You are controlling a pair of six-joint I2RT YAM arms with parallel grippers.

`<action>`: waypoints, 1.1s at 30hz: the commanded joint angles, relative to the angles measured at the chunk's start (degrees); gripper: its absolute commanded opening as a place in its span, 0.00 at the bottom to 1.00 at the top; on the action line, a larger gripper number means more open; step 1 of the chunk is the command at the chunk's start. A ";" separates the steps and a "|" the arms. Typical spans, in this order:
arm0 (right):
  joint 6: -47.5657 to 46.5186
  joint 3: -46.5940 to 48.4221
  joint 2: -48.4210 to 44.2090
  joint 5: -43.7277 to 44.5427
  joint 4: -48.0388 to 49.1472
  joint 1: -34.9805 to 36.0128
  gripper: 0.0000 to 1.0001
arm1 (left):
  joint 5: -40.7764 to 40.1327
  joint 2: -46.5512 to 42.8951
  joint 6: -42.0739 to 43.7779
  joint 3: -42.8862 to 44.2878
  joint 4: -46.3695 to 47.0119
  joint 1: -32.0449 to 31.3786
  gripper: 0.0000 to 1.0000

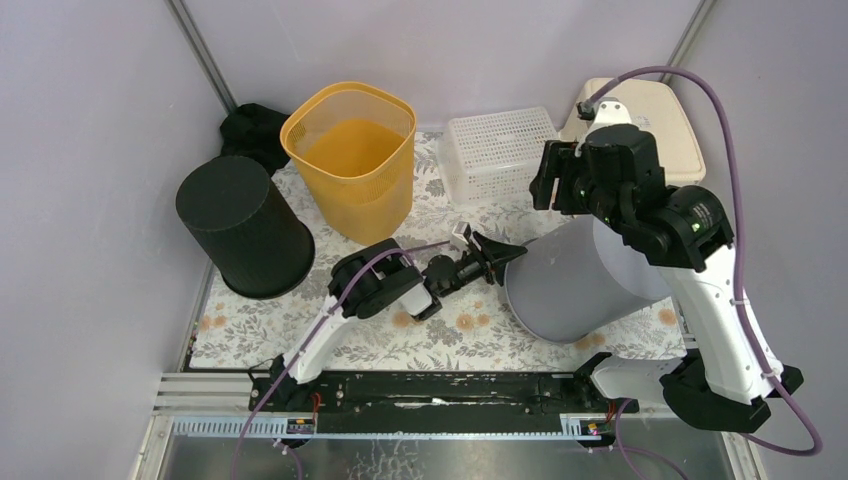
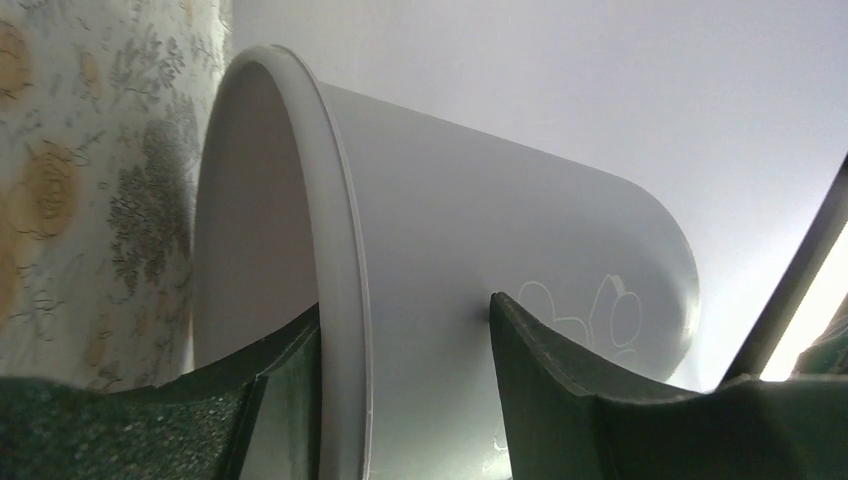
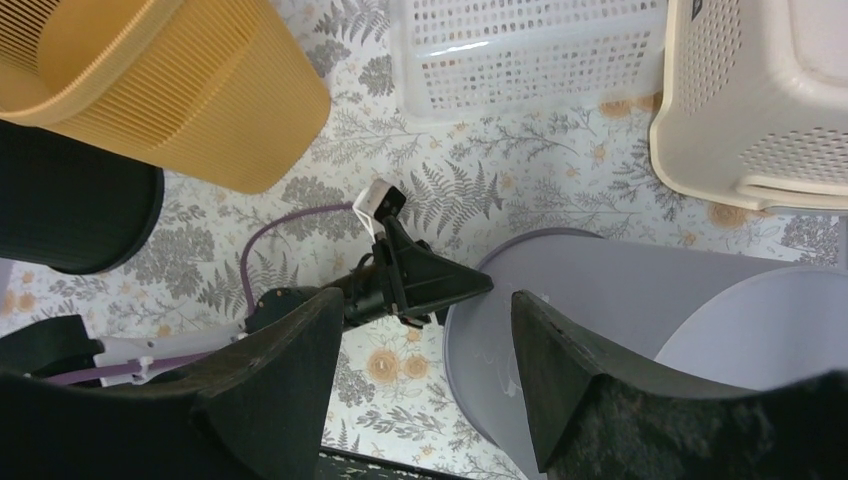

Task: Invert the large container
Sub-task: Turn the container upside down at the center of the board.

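Left fingers [image 2: 560, 400]: closest to my lens; one sits inside the mouth of the grey bin [image 1: 580, 285], the other lies against its outer wall.
Left gripper [image 2: 405, 306]: pinching the bin's rim between its jaws.
Grey bin: upside down and a little tilted over the flowered cloth [image 1: 380, 340], at the right of the table. Its mouth faces down to the cloth and its base points up, under the right arm. I see it turned over already.
Right gripper [image 3: 425, 295]: up in the air above the bin, jaws spread, nothing between them.
Yellow basket [image 1: 352, 160]: upright at the back, left of centre.
Black bin [image 1: 243, 225]: just left of the yellow basket.
White crate [image 1: 498, 150]: back centre, behind the grey bin.
Beige basket [image 1: 655, 115]: back right corner, beside the crate.
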 commanded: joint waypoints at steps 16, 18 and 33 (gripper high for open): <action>-0.67 -6.11 -1.93 -1.66 4.47 -0.26 0.70 | 2.07 -9.10 9.93 -5.73 -10.47 2.45 0.61; -0.68 -6.25 -1.92 -1.75 4.58 -0.26 0.69 | 2.12 -9.64 10.03 -6.32 -10.67 2.90 0.61; -0.50 -7.74 -1.57 -2.83 5.14 -0.26 0.69 | 0.86 -21.53 21.03 -6.40 -36.98 4.93 0.63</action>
